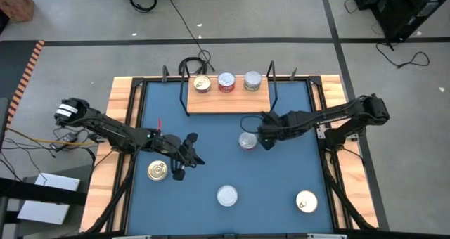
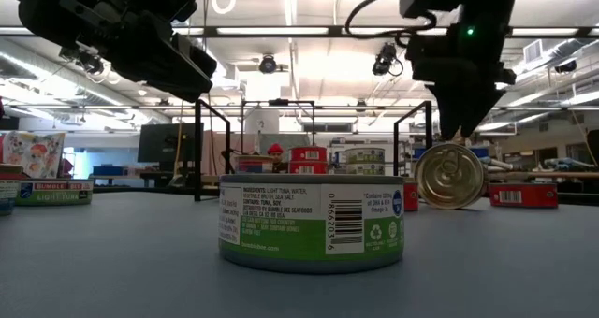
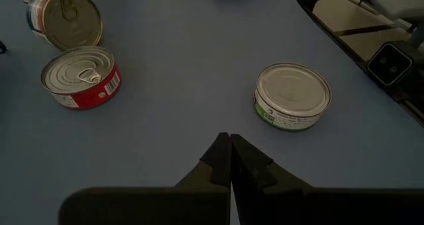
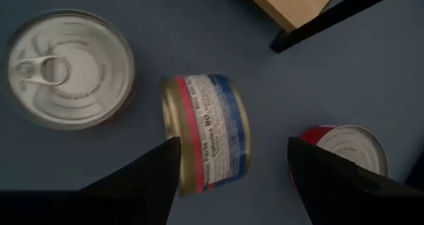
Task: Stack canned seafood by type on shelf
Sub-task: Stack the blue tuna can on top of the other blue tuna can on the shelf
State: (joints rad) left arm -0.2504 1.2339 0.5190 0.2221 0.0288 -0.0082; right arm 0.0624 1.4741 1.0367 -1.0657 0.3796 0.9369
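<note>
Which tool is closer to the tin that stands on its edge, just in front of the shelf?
The right tool. Its open fingers straddle the tin on its edge. The left tool, shut, is farther away, toward the table's left side beside a gold-lidded tin.

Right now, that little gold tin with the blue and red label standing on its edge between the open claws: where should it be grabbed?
Probably across its two flat ends, from above: the gold tin with the blue and red label stands on edge, so the open right gripper straddling it would pinch lid and base; its curved side could roll.
</note>
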